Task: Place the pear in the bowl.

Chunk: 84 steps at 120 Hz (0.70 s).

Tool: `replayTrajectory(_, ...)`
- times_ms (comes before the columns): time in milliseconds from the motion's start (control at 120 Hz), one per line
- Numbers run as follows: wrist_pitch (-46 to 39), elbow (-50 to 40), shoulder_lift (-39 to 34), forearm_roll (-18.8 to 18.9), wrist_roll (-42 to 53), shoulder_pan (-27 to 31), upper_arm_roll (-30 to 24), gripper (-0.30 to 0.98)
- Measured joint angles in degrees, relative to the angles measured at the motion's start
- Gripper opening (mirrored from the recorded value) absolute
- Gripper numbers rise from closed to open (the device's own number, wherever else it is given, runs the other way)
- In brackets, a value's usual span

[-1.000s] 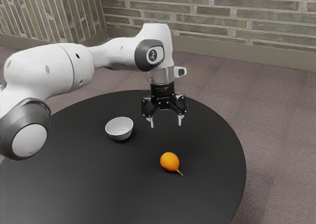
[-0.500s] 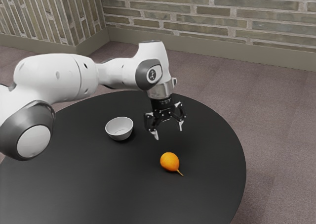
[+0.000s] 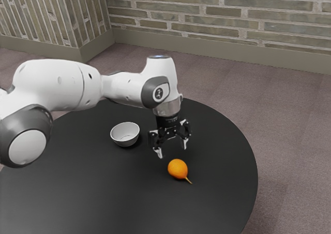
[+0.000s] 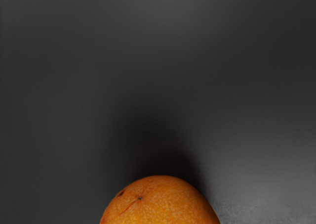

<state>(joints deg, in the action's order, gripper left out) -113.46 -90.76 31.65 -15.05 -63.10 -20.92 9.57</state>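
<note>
Orange-coloured, the pear (image 3: 177,169) is seen lying on the black bench (image 3: 103,192), lower than the spread hand (image 3: 172,149) and near to it. On the white arm (image 3: 57,84) a small dark logo (image 3: 159,93) is carried, too small to be read.

There was one pear (image 3: 177,168) and one bowl (image 3: 125,142), two things in all on the one tabletop (image 3: 114,192). There was also one robot arm (image 3: 57,84).
</note>
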Motion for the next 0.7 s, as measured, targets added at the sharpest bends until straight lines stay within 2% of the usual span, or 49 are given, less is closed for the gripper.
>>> replayTrajectory(250,-1.33,1.22,3.47,0.75,1.00,0.08,-0.51,0.69)
replayTrajectory(700,-5.77,0.65,6.50,-3.17,1.76,0.00,-1.53,0.69)
